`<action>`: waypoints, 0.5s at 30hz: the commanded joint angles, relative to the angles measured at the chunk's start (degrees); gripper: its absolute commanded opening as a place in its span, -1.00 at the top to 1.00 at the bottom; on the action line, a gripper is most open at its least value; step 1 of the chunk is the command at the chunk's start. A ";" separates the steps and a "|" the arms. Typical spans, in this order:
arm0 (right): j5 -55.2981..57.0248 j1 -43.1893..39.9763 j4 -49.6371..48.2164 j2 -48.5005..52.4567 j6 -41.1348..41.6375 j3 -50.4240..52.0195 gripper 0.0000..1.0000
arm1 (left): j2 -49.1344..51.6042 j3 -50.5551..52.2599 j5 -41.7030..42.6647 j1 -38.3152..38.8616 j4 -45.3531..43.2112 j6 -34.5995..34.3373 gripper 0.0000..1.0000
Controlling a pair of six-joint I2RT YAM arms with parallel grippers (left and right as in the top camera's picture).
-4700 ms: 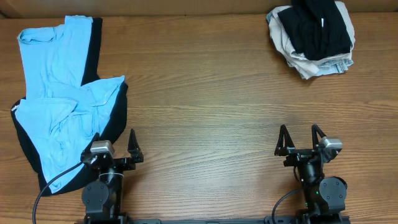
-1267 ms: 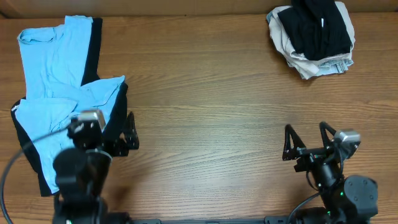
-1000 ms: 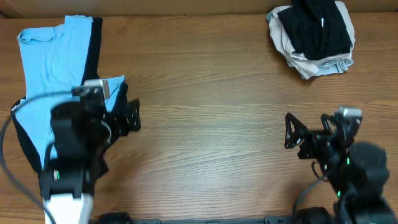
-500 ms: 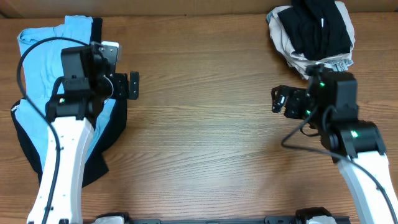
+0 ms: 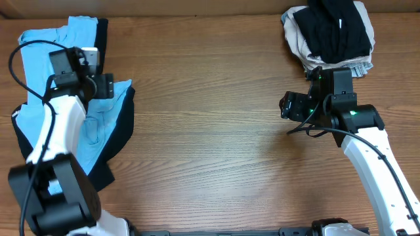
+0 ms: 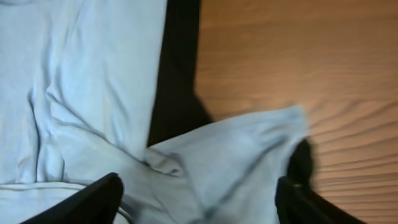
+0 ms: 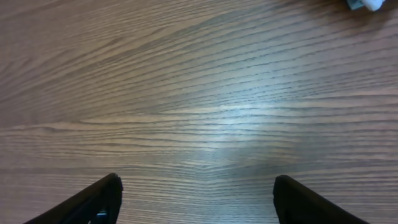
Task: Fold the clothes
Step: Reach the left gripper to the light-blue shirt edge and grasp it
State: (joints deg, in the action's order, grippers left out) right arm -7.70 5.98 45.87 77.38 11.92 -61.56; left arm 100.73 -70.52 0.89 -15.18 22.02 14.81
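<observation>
1. The light blue T-shirt [image 5: 98, 121] lies rumpled on the left side of the counter [image 5: 210, 137], spread over a black garment [image 5: 123, 128]. A second heap of clothes [image 5: 331, 36] sits at the far right corner.
2. Your left pincer [image 6: 198, 186] hangs released, jaws wide, above a folded-over flap of the shirt. The right pincer [image 7: 196, 183] is equally spread over bare wood, holding nothing.
3. Expect thin, limp, light fabric that drags and bunches, and it may pull the black layer along. Pinch a hem or sleeve edge, one layer only.
4. The wood looks smooth, and the middle offers ample room to spread and fold.
</observation>
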 commanded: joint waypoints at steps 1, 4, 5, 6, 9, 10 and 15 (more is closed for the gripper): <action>-0.59 -0.37 -0.09 -0.42 -0.07 -1.27 -0.55 | 4.70 -1.18 4.09 -0.55 -0.81 8.09 -0.52; -0.57 -0.37 0.09 -0.42 -0.09 -1.27 -0.54 | 7.63 -1.18 5.55 -0.44 -1.55 10.01 -0.41; -0.57 -0.37 0.13 -0.42 -0.09 -1.27 -0.54 | 8.31 -1.18 5.62 -0.31 -1.79 10.21 -0.35; -0.57 -0.37 0.17 -0.42 -0.09 -1.27 -0.53 | 8.85 -1.18 5.64 -0.11 -1.95 10.58 -0.32; -0.55 -0.37 0.31 -0.42 -0.09 -1.27 -0.53 | 9.84 -1.18 5.81 0.42 -1.95 12.02 -0.25; -0.55 -0.37 0.28 -0.42 -0.09 -1.27 -0.53 | 10.08 -1.18 5.79 0.59 -1.92 12.24 -0.25; -0.52 -0.37 0.31 -0.42 -0.09 -1.25 -0.53 | 12.59 -1.18 6.71 1.84 -1.99 12.52 -0.25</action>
State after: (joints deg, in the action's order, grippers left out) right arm -7.73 5.98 46.30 77.38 11.94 -61.56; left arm 110.85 -70.54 5.63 -14.44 20.27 25.19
